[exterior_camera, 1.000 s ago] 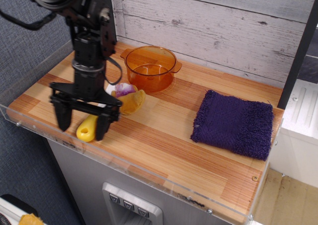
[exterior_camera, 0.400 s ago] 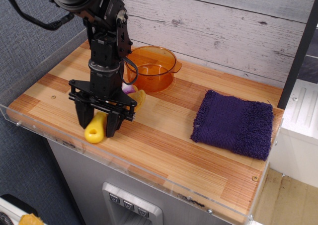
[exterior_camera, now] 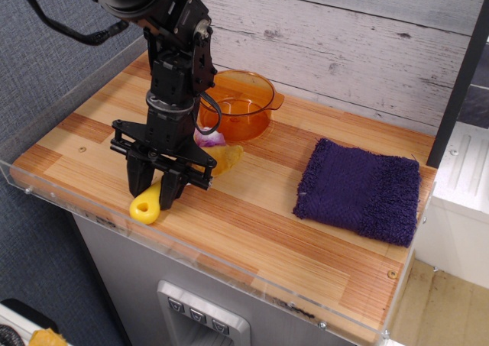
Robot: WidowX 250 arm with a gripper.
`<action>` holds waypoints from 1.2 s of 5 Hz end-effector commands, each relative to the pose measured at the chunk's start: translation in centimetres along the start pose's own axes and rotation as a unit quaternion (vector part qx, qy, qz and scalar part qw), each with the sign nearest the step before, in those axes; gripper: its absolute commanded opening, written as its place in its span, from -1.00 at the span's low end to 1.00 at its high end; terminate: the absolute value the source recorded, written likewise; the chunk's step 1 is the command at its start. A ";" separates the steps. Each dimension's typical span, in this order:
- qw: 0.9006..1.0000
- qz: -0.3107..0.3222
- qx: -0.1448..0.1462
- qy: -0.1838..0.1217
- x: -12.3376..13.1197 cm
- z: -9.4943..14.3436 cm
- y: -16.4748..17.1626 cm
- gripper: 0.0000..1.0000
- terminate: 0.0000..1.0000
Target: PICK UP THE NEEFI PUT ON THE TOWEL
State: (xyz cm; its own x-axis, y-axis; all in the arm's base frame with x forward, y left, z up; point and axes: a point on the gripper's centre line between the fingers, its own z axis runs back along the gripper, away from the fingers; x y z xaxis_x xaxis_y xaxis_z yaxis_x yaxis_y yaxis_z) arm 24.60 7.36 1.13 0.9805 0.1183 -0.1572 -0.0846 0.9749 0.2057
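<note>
The neefi [exterior_camera: 147,205] is a toy knife; its yellow handle with a hole lies on the wooden counter near the front left edge. Its blade is hidden between my fingers. My gripper [exterior_camera: 154,192] points down over the knife and its two black fingers are closed against the handle's upper part. The towel [exterior_camera: 359,189], a fuzzy dark purple square, lies flat at the right of the counter, far from my gripper.
An orange see-through pot [exterior_camera: 241,103] stands at the back behind my arm. A tan lump topped with purple [exterior_camera: 218,151] lies just right of my gripper. A clear rim [exterior_camera: 92,208] runs along the counter's front edge.
My gripper moved right over the knife and its wide-open fingers narrowed until they pinch the yellow handle. The knife shifted slightly right.
</note>
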 end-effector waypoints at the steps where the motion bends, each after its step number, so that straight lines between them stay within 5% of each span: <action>1: 0.999 0.002 0.016 -0.043 0.4 2.7 -0.2 -1.00 -1.00; 3: 0.988 0.072 0.048 -0.131 -2.1 7.1 2.2 -1.00 -1.00; 4: 0.987 0.074 0.050 -0.135 -2.5 7.8 2.7 -1.00 -1.00; 5: 0.987 0.048 0.054 -0.146 -2.7 8.2 2.9 -1.00 -1.00; 6: 0.981 -0.007 0.034 -0.189 -2.0 9.0 2.2 -1.00 -1.00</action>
State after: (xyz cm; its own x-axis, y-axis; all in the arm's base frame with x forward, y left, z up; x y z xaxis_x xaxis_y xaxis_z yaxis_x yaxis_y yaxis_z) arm 24.48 7.40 9.48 0.9846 -0.0017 0.1747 -0.0446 0.9643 0.2609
